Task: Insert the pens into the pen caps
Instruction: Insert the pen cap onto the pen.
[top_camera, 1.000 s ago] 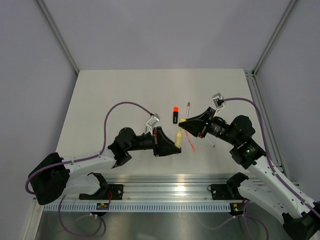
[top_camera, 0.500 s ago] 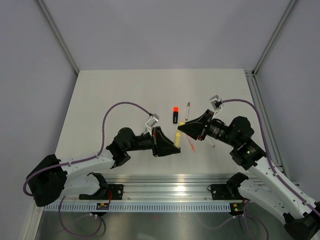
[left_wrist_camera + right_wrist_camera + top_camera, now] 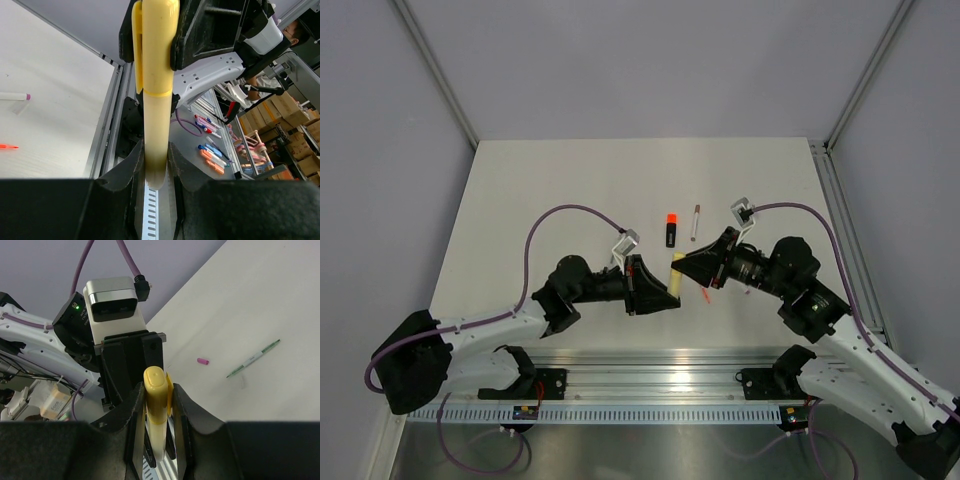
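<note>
Two pincers meet: yellow cap goes onto its highlighter

Top view: a second ago the left pincer (image 3: 667,288) held the yellow highlighter (image 3: 675,282) with a gap to the yellow cap (image 3: 677,262) in the right pincer (image 3: 686,266). The right arm has since swung in and the gap is gone. The two yellow pieces now make one line between the pincers, above the surface (image 3: 550,200). The black highlighter (image 3: 671,231) and grey pen (image 3: 696,222) lie just beyond. A red pen (image 3: 705,296) lies beside the right pincer.

Left wrist: the left fingers (image 3: 132,167) are clenched on the barrel's lower end. The cap covers the upper end down to a ridge, with the right pincer grasping it. Whether it has clicked home I cannot tell.

Right wrist: the right fingers (image 3: 134,410) clamp the cap, its clip showing, with the left arm's camera (image 3: 111,300) right behind. A pink cap (image 3: 202,361) and a green pen (image 3: 252,358) lie on the surface beyond.

This pair looks joined or nearly so. A last push along the barrel may be needed before one pincer lets go. Some other pens are still uncapped.
</note>
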